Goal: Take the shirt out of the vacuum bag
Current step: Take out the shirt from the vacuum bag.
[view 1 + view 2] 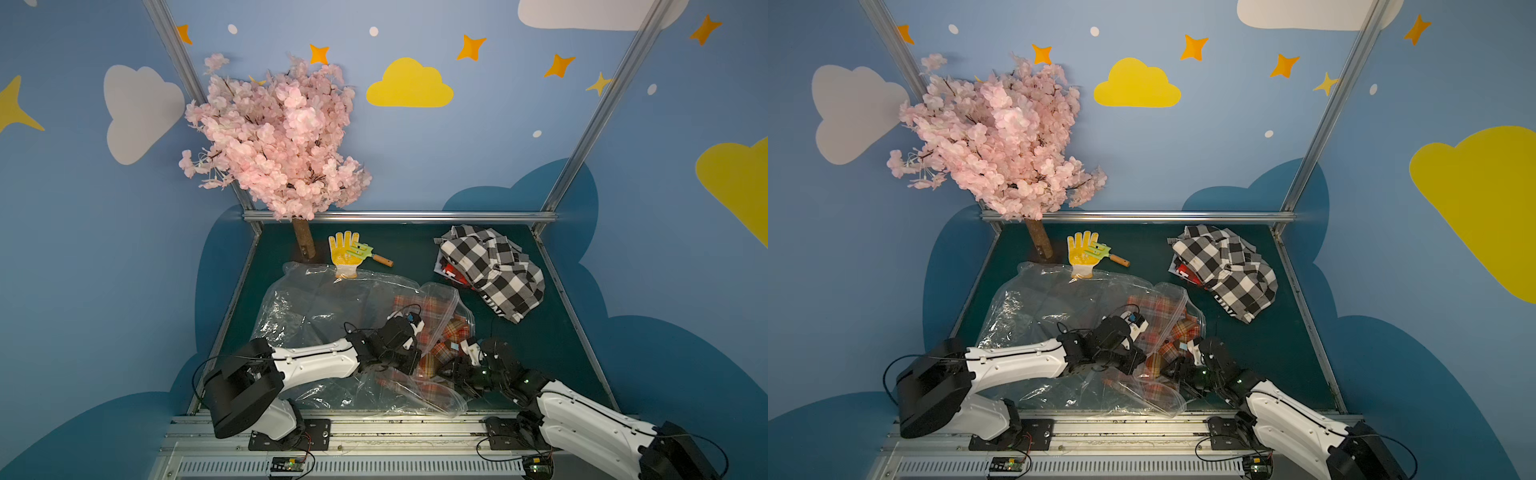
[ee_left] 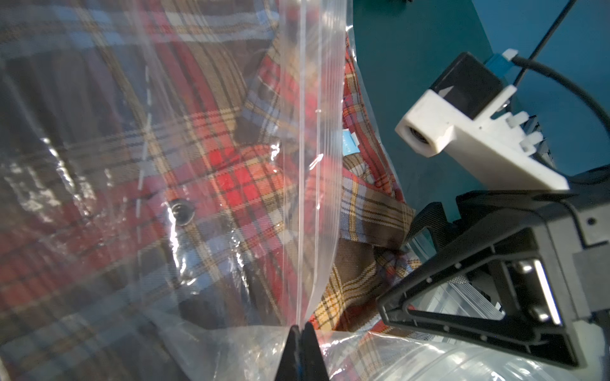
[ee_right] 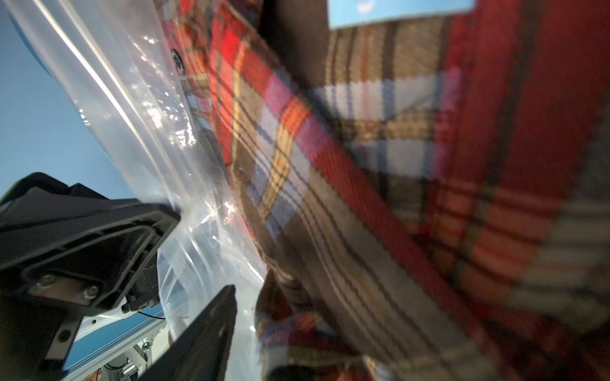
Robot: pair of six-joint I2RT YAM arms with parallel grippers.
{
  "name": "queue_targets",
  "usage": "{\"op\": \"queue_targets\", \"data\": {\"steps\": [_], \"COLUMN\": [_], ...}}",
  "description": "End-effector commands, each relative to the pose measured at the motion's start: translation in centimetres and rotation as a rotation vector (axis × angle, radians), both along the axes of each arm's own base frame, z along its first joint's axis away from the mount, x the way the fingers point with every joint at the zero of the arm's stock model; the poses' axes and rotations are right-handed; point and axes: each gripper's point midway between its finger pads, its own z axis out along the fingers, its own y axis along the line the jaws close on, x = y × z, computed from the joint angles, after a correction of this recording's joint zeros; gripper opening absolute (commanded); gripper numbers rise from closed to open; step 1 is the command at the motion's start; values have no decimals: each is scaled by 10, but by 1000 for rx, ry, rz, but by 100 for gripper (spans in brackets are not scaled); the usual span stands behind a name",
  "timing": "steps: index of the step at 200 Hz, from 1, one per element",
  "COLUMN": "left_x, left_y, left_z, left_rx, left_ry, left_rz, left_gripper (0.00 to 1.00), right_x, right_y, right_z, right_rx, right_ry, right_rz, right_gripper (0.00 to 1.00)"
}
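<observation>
Arms converge low at clear crinkly plastic vacuum bag [image 1: 316, 316]. Left tool [image 2: 302, 330] clamps its zip edge; right tool [image 1: 444, 368] gapes against red plaid shirt [image 2: 369, 211].

Red plaid shirt [image 2: 366, 201], clear vacuum bag [image 1: 307, 307]

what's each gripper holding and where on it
The left gripper pinches the vacuum bag at its zip-seal edge; the right gripper stands open at the plaid shirt, holding nothing.

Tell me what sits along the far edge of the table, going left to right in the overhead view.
blossom tree trunk → yellow glove → black-and-white checked shirt
</observation>
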Motion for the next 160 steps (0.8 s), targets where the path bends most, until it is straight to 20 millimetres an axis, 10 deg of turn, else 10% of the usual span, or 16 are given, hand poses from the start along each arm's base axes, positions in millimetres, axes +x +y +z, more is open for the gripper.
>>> {"op": "queue_targets", "data": {"steps": [1, 65, 160], "left_x": [-5, -1, 4], "left_y": [3, 14, 21], "left_z": [-9, -16, -27], "left_rx": [20, 49, 73], "left_ry": [10, -1, 16], "left_rz": [-12, 21, 46], "left_gripper": [3, 3, 3], "right_x": [2, 19, 21], "right_y": [-10, 7, -30], "right_z": [-24, -9, 65], "right_rx": [-83, -50, -45], "right_ry": [35, 20, -84], "right_rz": [-52, -13, 78], "right_gripper": [63, 0, 0]}}
